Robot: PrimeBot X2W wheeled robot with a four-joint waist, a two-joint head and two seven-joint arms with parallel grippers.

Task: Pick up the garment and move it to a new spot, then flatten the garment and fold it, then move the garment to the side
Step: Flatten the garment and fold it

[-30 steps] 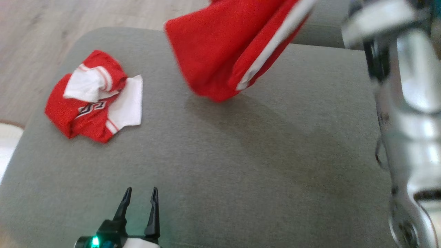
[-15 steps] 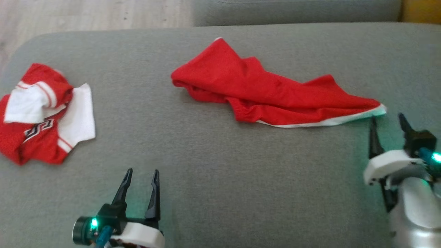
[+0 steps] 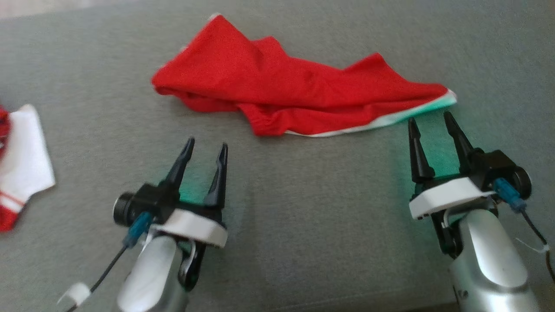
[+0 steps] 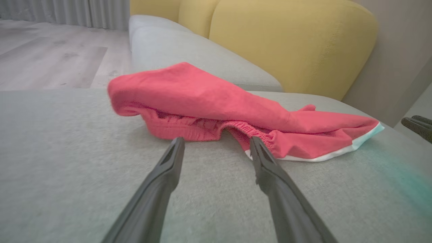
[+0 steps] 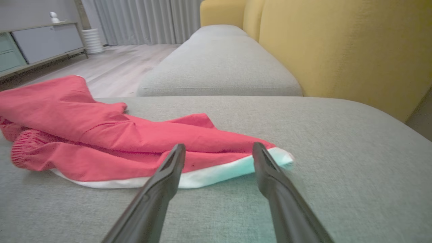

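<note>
Head view: left gripper [image 3: 207, 143], right gripper [image 3: 429, 117] spread, empty; red garment [image 3: 282, 91] ahead; jersey [image 3: 26, 147] far left.

A grey cushion [image 3: 303, 242] carries a crumpled red garment [image 3: 282, 91] and a red-and-white shirt [image 3: 21, 151].

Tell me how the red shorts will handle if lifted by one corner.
Probably floppy: the shorts lie in soft folds, so they would likely hang. Likely light, being thin cloth. The gathered waistband may stretch when pulled.
</note>
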